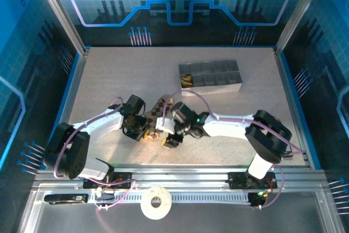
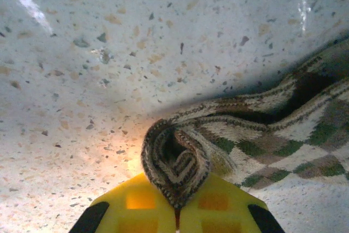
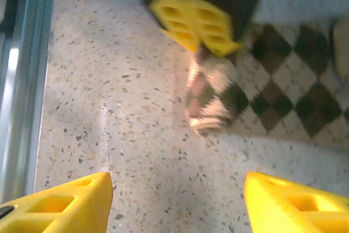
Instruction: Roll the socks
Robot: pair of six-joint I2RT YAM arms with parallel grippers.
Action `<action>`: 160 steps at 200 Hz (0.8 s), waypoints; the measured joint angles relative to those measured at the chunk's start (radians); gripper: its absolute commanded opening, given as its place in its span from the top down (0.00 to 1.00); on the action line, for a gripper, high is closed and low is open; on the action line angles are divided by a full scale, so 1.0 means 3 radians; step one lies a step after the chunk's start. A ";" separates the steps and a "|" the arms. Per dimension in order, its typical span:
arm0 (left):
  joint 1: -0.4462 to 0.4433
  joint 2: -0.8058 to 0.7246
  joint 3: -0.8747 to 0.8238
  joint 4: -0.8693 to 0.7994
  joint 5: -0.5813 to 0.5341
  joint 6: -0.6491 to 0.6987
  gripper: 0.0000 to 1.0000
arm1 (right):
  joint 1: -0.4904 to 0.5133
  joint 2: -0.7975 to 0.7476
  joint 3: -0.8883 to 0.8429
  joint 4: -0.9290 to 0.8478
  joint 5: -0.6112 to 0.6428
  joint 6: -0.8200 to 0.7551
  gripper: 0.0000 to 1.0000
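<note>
The brown and tan diamond-check sock (image 2: pixel 283 135) lies flat on the speckled table, its near end curled into a small roll (image 2: pixel 175 159). My left gripper (image 2: pixel 177 211) is shut on that roll, the yellow fingers (image 2: pixel 136 205) pinched together at its base. From above, the sock (image 1: pixel 163 106) lies between both grippers. My right gripper (image 3: pixel 177 200) hovers open just in front of the roll (image 3: pixel 210 94), nothing between its fingertips (image 3: pixel 76 200). The olive-green sock is not clearly seen; a dark and yellow bundle (image 1: pixel 187 80) sits in the tray.
The grey compartment tray (image 1: pixel 218 83) stands at the back right of the table. A metal rail (image 1: pixel 180 175) runs along the near edge, and a white tape roll (image 1: pixel 156 202) lies below it. Blue walls enclose the table.
</note>
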 measured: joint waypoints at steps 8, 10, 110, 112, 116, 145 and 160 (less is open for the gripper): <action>0.0014 0.0043 0.0038 -0.0041 0.0027 0.0011 1.00 | 0.0116 0.0041 -0.0023 0.0114 0.0231 -0.0179 0.36; 0.0018 0.0058 0.0050 -0.0050 0.0036 0.0014 1.00 | 0.0144 0.0057 -0.0027 0.0144 0.0296 -0.0233 0.35; 0.0151 0.0296 0.0270 -0.0300 0.0223 0.0224 1.00 | 0.0470 0.0895 0.0445 0.0559 0.1488 -0.1034 0.88; 0.0153 0.0296 0.0273 -0.0305 0.0221 0.0235 1.00 | 0.0468 0.0903 0.0459 0.0549 0.1490 -0.1008 0.90; 0.0154 0.0296 0.0276 -0.0313 0.0216 0.0240 1.00 | 0.0460 0.0913 0.0477 0.0539 0.1495 -0.0983 0.92; 0.0191 0.0198 0.0291 -0.0366 0.0122 0.0284 0.76 | 0.0393 0.0921 0.0629 0.0323 0.1287 -0.0779 1.00; 0.0230 0.0072 0.0287 -0.0443 0.0055 0.0296 0.51 | 0.0337 0.0919 0.0711 0.0197 0.1078 -0.0637 1.00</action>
